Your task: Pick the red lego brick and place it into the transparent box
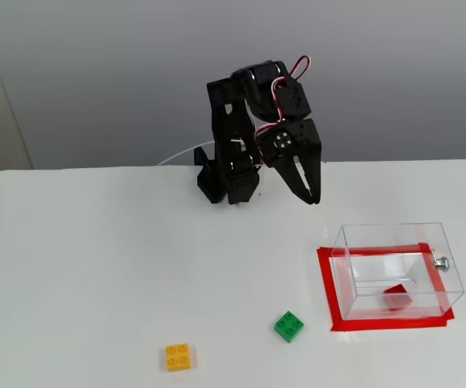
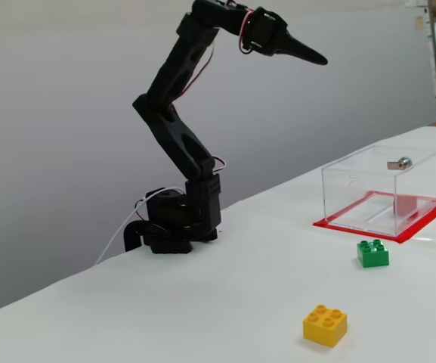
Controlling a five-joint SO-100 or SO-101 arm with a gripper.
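Red lego brick inside transparent box; fingers empty, raised.

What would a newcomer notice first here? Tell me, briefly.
The black arm at the back of the white table, its claw raised in the air and holding nothing. Next, the clear box on a red tape rectangle at the right in both fixed views, a red brick inside. Green and yellow bricks lie loose in front.

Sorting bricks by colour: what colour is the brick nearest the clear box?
Green; the small studded green plastic brick shows best in a fixed view.
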